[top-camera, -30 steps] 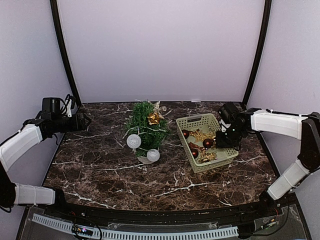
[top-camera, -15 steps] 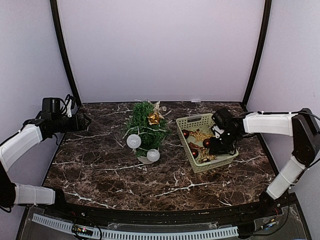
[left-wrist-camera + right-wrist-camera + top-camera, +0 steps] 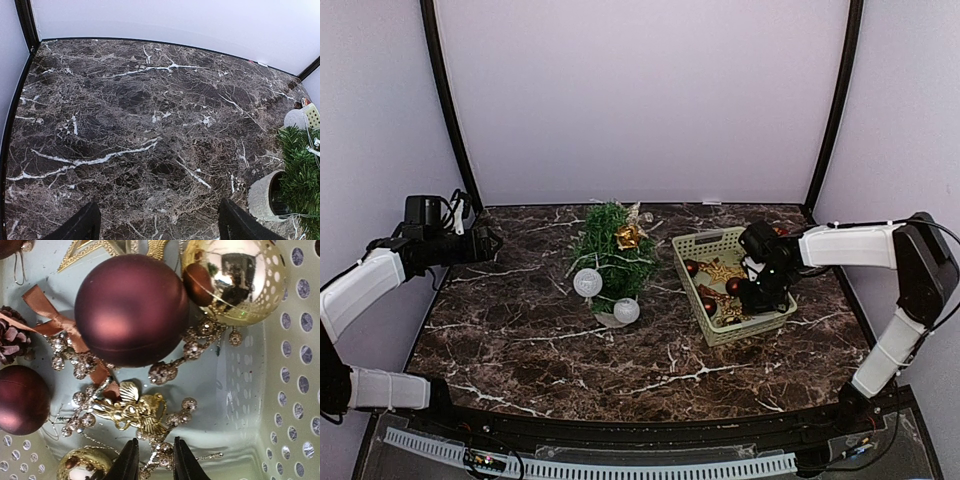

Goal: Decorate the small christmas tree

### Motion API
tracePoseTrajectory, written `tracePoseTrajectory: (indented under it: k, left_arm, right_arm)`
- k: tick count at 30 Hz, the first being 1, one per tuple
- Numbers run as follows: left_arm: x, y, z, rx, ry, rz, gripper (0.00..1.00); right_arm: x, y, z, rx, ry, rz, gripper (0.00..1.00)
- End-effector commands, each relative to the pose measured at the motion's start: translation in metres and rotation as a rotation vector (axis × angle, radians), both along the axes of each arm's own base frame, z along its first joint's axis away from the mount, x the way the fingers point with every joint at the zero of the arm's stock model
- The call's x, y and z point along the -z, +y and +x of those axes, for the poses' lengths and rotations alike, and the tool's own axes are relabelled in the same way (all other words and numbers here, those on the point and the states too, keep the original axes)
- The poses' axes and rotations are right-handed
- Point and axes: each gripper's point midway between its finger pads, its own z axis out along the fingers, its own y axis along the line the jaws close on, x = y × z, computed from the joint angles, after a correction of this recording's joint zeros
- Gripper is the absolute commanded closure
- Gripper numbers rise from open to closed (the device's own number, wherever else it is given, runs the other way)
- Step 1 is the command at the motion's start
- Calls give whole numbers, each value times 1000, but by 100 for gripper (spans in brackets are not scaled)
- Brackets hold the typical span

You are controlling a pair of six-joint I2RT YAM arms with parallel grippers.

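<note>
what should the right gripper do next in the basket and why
Probably close the right gripper on the glittery beaded sprig, then lift it out of the basket. Its fingers look to straddle that sprig with a small gap, and the small christmas tree stands just left of the basket.

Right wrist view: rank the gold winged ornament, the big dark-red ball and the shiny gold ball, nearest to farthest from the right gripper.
1. The gold winged ornament, just above the right gripper.
2. The big dark-red ball, upper centre.
3. The shiny gold ball, top right, beside the basket wall.
</note>
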Motion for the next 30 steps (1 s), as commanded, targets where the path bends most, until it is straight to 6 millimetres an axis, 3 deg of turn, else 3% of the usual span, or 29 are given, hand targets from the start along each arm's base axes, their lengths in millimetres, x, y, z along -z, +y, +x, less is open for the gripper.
tracePoseTrajectory:
  k: [1, 12, 22, 30]
  left_arm:
    - [2, 2, -1, -10, -1, -5, 17]
    - [1, 1, -1, -6, -6, -8, 16]
    - [1, 0, -1, 1, -3, -17, 17]
    - [0, -1, -2, 3, -7, -18, 17]
  right_arm:
    - [-1, -3, 7, 7, -21, -47, 74]
    - [-3, -5, 13, 27, -49, -66, 73]
    - [-10, -6, 16, 39, -74, -62, 63]
    - [5, -3, 9, 32, -35, -43, 73]
